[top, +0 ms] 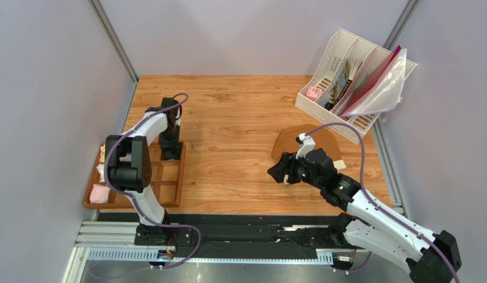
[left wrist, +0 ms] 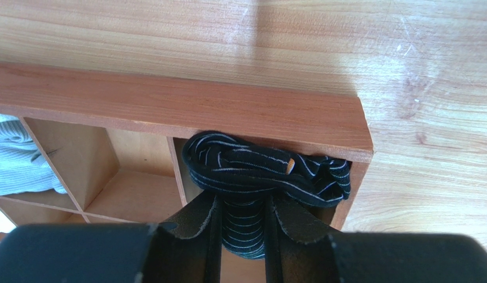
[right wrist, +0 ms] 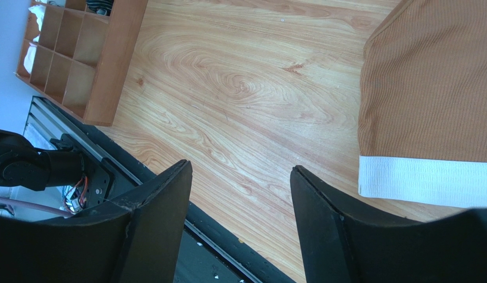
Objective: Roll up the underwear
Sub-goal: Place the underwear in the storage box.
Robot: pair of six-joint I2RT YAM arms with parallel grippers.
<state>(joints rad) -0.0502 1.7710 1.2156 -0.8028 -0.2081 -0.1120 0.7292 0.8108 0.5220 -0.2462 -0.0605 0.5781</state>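
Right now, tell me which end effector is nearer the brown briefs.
Right. The right end effector is open just beside the brown briefs; the left end effector is across the table at the wooden organiser, gripping the rolled underwear.

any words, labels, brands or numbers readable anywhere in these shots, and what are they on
No text is legible in any view.
Folders in the white file rack: dark cover print, too small and blurred to read.
Underwear, wooden organizer, brown briefs: no label or marking shows.
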